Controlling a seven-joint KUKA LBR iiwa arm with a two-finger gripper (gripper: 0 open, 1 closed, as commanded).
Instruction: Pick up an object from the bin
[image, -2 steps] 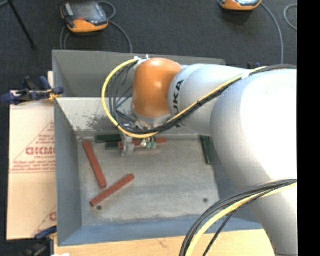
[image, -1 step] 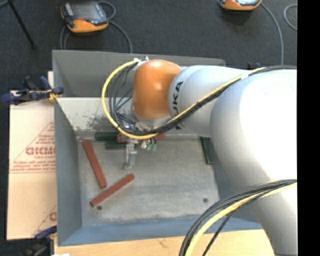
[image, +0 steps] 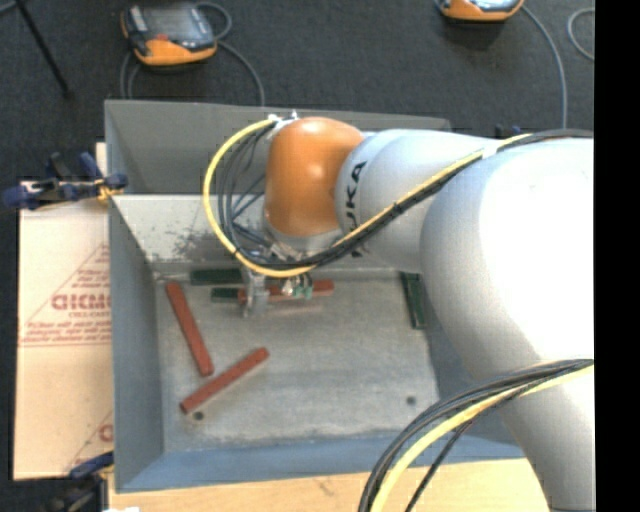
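Where the white arm (image: 500, 270) and its orange wrist cover (image: 305, 175) overhang the grey bin (image: 135, 330), cannot tell whether the gripper (image: 258, 297) is spread or closed; hangs low by the back wall over a half-hidden red-brown stick (image: 318, 289) beside a dark green stick (image: 225, 294), with two red-brown sticks (image: 188, 327) clear leftward.

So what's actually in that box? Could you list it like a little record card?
Container: grey bin
Robot: gripper low near the back of the floor
Beside it: short green stick on the left, small red piece on the right
Behind: second green stick
Left side: slanted red stick, front red stick
Right wall: lone green stick
Holding anything: cannot tell
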